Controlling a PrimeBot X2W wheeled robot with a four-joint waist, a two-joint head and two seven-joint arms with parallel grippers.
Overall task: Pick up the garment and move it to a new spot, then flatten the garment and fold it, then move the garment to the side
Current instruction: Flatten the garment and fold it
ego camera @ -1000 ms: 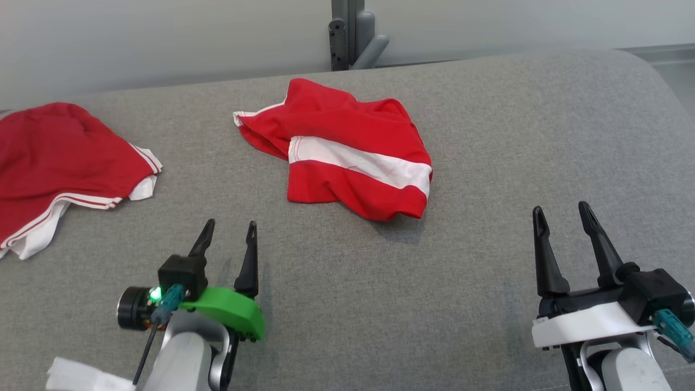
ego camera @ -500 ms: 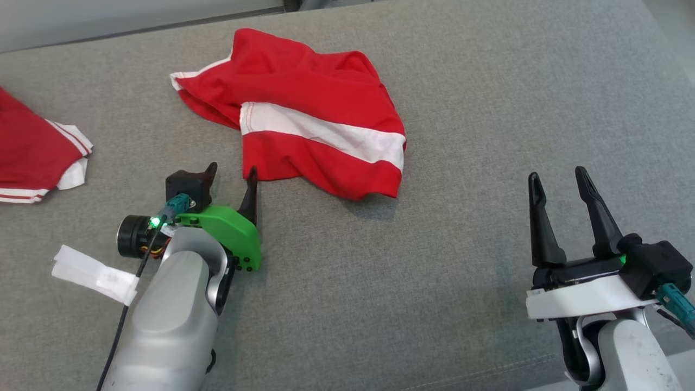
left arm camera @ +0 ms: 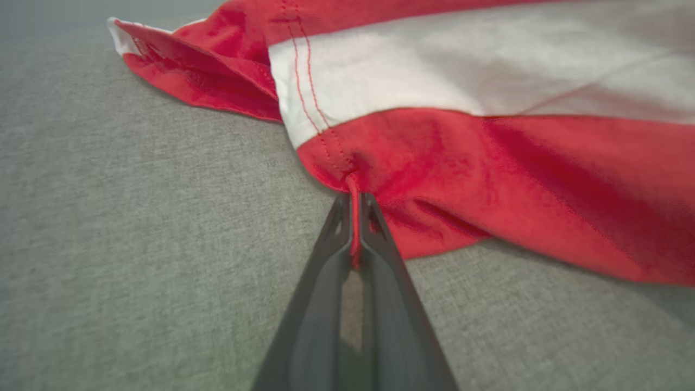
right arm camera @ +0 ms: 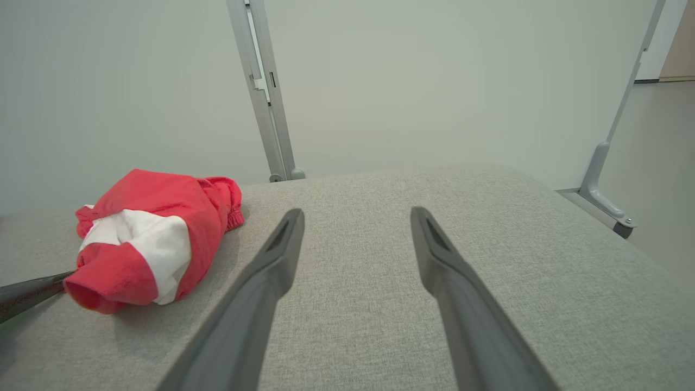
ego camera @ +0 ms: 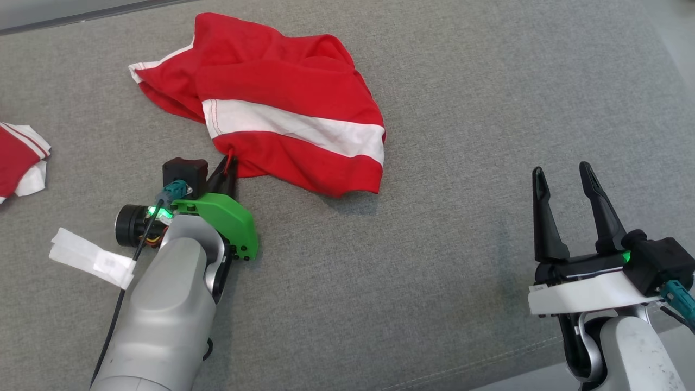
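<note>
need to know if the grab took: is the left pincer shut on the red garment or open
Shut: the left pincer pinches a corner of the red and white garment between closed fingers.

A grey woven upholstered surface point(ego camera: 445, 255) spreads across the head view. In the right wrist view its rounded far edge crosses mid-frame before a plain, evenly lit pale wall point(right arm camera: 434, 81). A grey metal upright point(right arm camera: 264, 108) stands at upper left, and a slanted strut point(right arm camera: 593, 171) meets the pale floor point(right arm camera: 662, 163) at right.
</note>
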